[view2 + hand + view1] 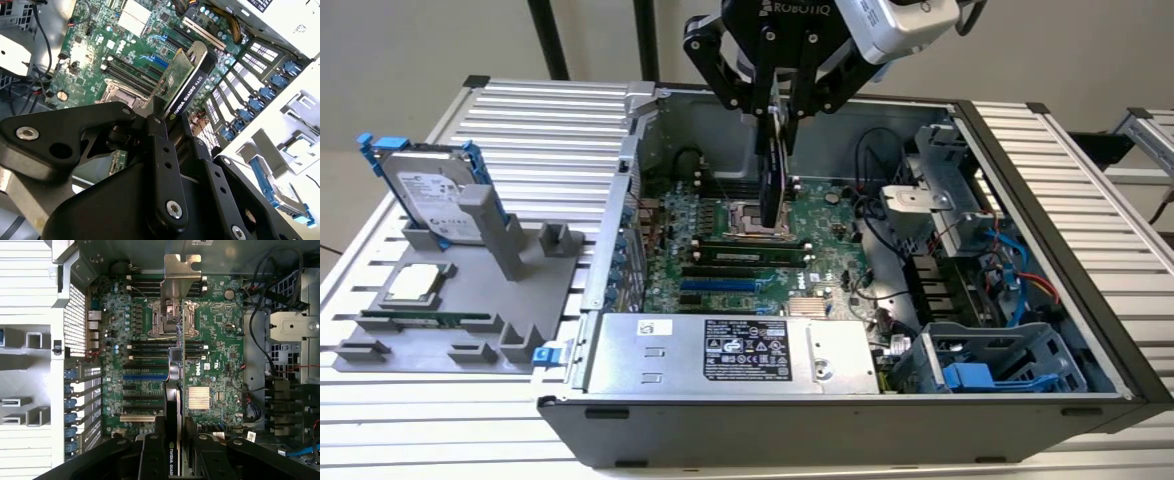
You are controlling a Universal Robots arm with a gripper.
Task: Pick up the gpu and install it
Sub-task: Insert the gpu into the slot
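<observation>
**In the gripper [781, 108]: the gpu [778, 170]**

At upper centre of the exterior view the jaws are clamped on the card's upper edge. It hangs edge-on over the motherboard [720, 235], inside the open computer case [1047, 210].

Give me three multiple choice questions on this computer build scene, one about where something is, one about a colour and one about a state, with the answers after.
1. Where is the gpu?
A. Lying flat on a table
B. Held on edge above the motherboard
C. Fully seated in a slot

2. What colour are the rails on the hard drive?
A. Red
B. Yellow
C. Blue

3. How is the gripper?
A. Shut on the gpu
B. Open and empty
C. Shut on a cable

Answers:
1 B: the card stands on edge over the board in both wrist views.
2 C: blue rails flank the silver drive in the exterior view.
3 A: it clamps the card's two faces.
</observation>
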